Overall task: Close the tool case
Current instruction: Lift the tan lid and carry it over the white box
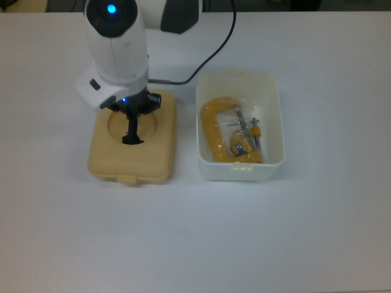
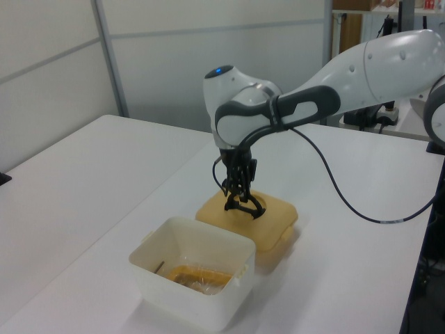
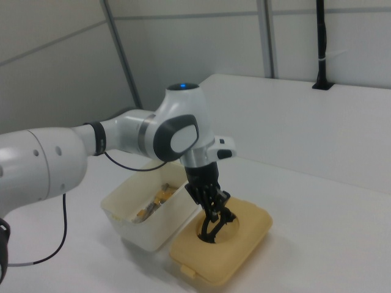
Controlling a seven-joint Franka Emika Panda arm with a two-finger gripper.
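Claw (image 1: 131, 131) clamped in lid (image 1: 129, 155) recess, lid raised off counter (image 1: 195, 244), beside open tub (image 1: 269, 104) on the top view's left.

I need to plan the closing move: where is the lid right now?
In the top view the tan lid hangs from the gripper by its recess, raised, left of the open white tub.
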